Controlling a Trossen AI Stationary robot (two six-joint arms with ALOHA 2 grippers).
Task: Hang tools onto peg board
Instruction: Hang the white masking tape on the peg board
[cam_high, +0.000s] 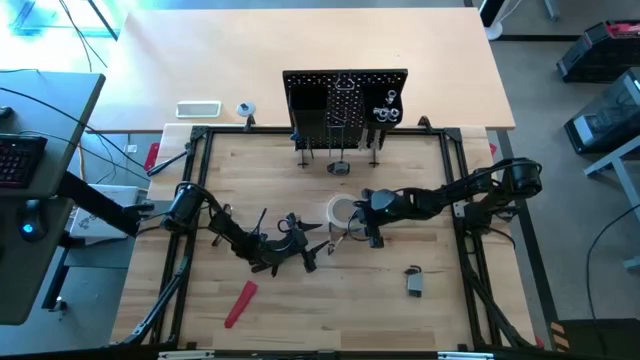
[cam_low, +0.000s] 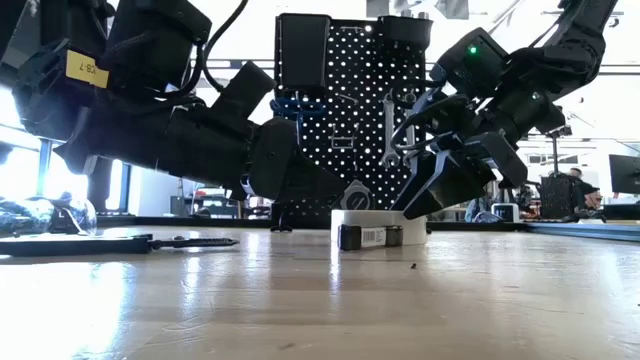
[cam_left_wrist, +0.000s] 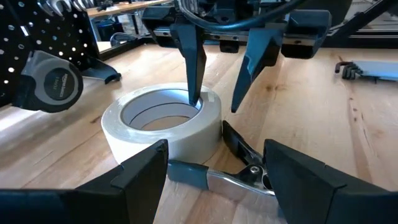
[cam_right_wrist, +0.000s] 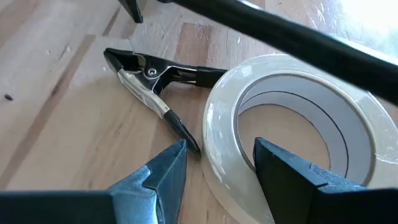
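Near the middle of the high frame we count one white tape roll (cam_high: 341, 211) flat on the worktop (cam_high: 300, 310), one spring clamp (cam_right_wrist: 152, 87) just beside it, and one red-handled tool (cam_high: 239, 303) at lower left. Our right tool (cam_left_wrist: 214, 81) straddles the roll's wall, fingers apart; our left tool (cam_left_wrist: 214, 177) hangs apart near the clamp. One peg board (cam_high: 345, 105) stands at upper centre.

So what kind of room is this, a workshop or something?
Probably a robotics lab or workshop: a wooden table with a black peg board of tools, a desk with a keyboard beside it, and more workbenches and equipment behind.
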